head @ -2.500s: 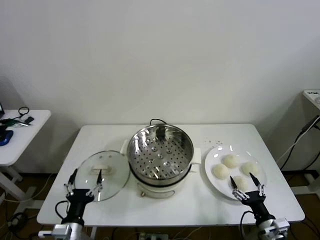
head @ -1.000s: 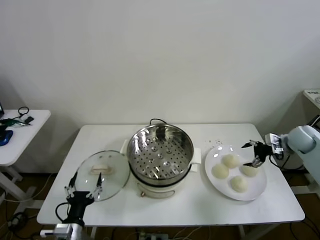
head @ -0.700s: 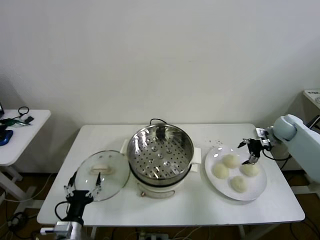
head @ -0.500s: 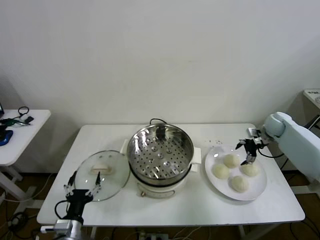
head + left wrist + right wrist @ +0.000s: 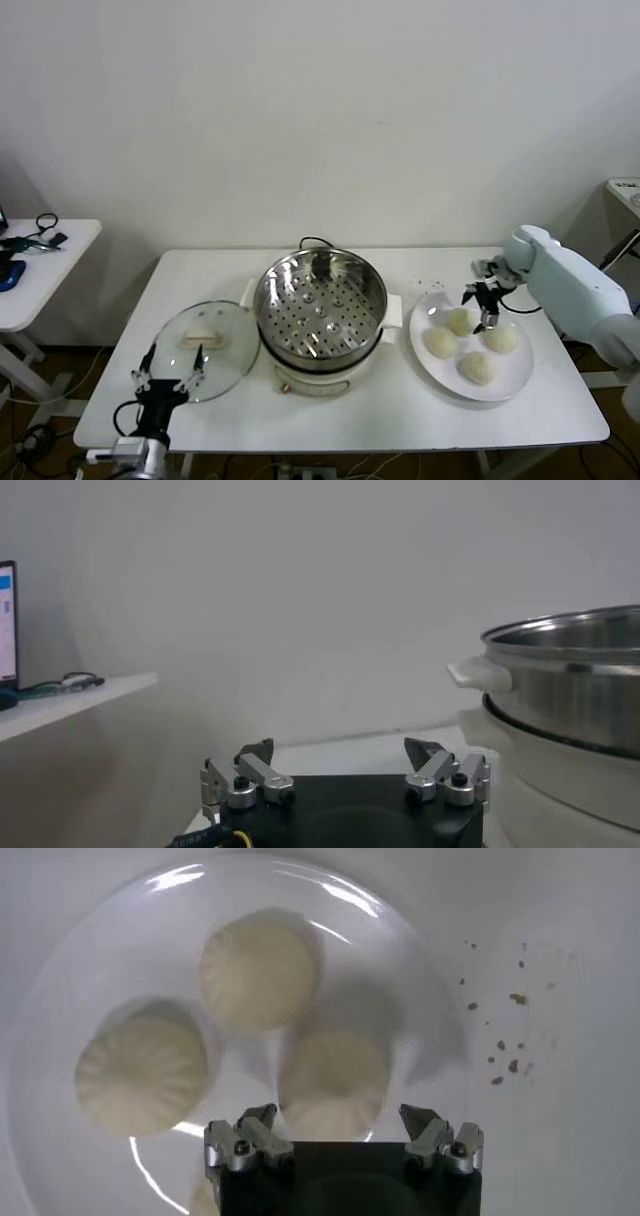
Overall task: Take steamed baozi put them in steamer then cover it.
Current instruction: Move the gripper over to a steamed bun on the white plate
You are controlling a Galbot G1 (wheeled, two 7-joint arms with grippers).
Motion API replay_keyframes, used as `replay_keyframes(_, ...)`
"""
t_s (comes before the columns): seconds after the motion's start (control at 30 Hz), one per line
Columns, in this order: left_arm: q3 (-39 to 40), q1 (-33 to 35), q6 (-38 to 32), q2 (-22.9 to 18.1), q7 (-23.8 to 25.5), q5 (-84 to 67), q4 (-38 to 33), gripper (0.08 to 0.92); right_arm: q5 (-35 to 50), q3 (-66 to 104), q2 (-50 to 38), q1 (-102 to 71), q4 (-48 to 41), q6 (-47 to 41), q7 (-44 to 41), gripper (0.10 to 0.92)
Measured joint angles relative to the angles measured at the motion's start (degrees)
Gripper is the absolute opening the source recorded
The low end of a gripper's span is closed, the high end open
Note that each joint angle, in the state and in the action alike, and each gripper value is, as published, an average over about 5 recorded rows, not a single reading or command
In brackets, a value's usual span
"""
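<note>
Open right pincer (image 5: pixel 481 303) seemingly above baozi (image 5: pixel 460 321)

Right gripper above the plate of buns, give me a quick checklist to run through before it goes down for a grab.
1. Right gripper jaws open: ok, both fingers spread wide in the right wrist view.
2. Gripper over a small round cream-white dough bun: ok, one sits between the fingers.
3. Four buns on the flat white plate: ok in the head view.
4. Round shiny stainless-steel steamer pot uncovered, perforated tray bare: ok.
5. Round clear glass lid out of the path: ok, it lies on the table left of the pot.
6. Left gripper clear: ok, open near the table's front edge by the lid.
</note>
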Motion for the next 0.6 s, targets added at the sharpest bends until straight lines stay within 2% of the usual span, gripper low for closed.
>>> replay_keyframes(0.3,0.14,-0.02,0.11,-0.21,-0.20,0.00,0.80,0.823,-0.29,-0.91,1.49,0.23,-1.87,0.86,-0.38,0.815)
replay_keyframes(0.6,-0.06,0.41,-0.26,-0.62,-0.53,-0.23,1.10,0.823,0.19,-1.49,1.66,0.41,-2.51,1.23,-0.51,0.726)
